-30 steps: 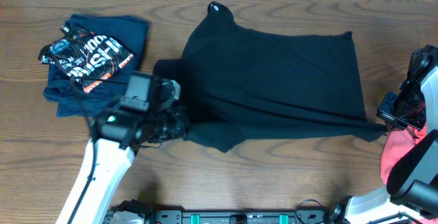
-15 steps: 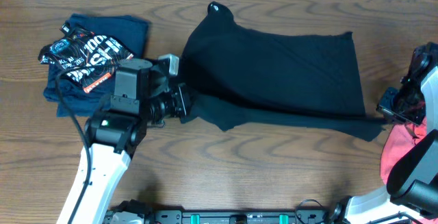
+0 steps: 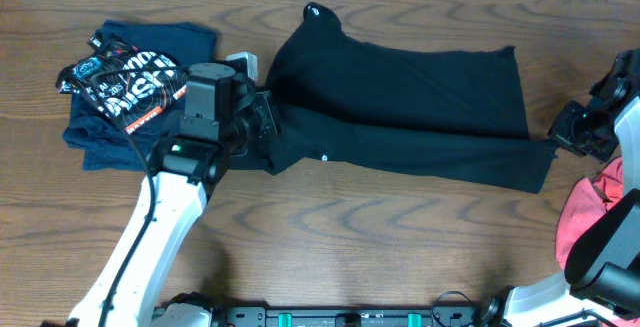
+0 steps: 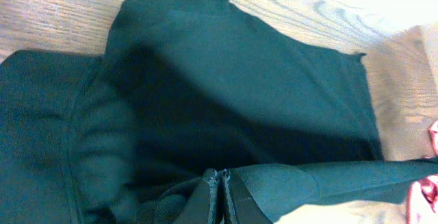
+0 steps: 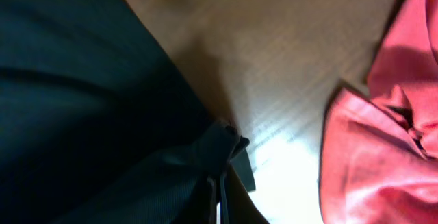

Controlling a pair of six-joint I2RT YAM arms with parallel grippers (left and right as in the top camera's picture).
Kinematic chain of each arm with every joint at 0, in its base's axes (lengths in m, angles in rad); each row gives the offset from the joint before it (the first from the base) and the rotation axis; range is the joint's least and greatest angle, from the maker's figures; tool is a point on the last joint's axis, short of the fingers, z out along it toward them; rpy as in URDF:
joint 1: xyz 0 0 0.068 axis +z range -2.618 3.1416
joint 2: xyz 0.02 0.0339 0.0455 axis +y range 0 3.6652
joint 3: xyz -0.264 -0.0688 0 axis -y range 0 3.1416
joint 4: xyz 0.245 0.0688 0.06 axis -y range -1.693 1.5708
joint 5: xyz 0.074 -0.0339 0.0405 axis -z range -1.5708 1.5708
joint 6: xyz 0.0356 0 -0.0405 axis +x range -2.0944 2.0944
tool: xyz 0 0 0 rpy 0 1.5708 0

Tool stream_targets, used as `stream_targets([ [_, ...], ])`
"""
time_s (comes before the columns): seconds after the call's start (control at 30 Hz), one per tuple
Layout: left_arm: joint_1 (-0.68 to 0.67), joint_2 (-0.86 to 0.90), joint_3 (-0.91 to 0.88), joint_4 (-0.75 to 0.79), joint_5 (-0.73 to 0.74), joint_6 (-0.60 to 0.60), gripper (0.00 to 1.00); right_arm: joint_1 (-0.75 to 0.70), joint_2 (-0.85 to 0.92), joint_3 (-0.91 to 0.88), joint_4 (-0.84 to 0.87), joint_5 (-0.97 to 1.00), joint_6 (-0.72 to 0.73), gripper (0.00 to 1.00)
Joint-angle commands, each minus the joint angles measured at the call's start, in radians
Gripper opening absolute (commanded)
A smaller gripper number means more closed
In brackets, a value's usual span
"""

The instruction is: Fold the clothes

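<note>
Black shirt (image 3: 400,107) spans left pincer (image 3: 268,127) to right pincer (image 3: 553,139), seemingly gripped

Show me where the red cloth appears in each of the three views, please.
Overhead: the red cloth is at the right edge, below the right pincer.
Left wrist: a small piece at the lower right edge.
Right wrist: it fills the right side.
Shared landmark: the black shirt, its corner near the cloth.
</note>
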Motion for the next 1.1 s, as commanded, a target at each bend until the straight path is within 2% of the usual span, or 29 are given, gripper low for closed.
stream_targets([
  [0.0, 0.005, 0.046, 0.015, 0.045, -0.053, 0.017, 0.06, 0.044, 0.002, 0.000, 0.027, -0.023, -0.010, 0.01],
  [0.2, 0.005, 0.115, 0.015, 0.192, -0.091, 0.043, 0.06, 0.086, 0.009, 0.000, 0.112, -0.015, -0.010, 0.01],
  [0.5, 0.005, 0.236, 0.015, 0.253, -0.091, 0.043, 0.06, 0.097, 0.016, 0.000, 0.170, -0.012, -0.006, 0.01],
  [0.73, 0.005, 0.254, 0.015, 0.296, -0.092, 0.043, 0.07, 0.104, 0.066, -0.001, 0.172, -0.012, -0.006, 0.02],
  [0.77, 0.005, 0.254, 0.015, 0.301, -0.092, 0.043, 0.13, 0.108, 0.077, -0.001, 0.176, -0.012, -0.006, 0.01],
  [0.83, 0.005, 0.254, 0.015, 0.304, -0.092, 0.043, 0.35, 0.115, 0.099, -0.001, 0.183, -0.012, -0.006, 0.01],
  [0.93, 0.005, 0.254, 0.015, 0.296, -0.091, 0.043, 0.54, 0.123, 0.123, -0.001, 0.196, -0.012, -0.006, 0.01],
  [1.07, 0.005, 0.254, 0.015, 0.207, -0.091, 0.043, 0.55, 0.128, 0.152, -0.001, 0.215, -0.012, -0.006, 0.02],
])
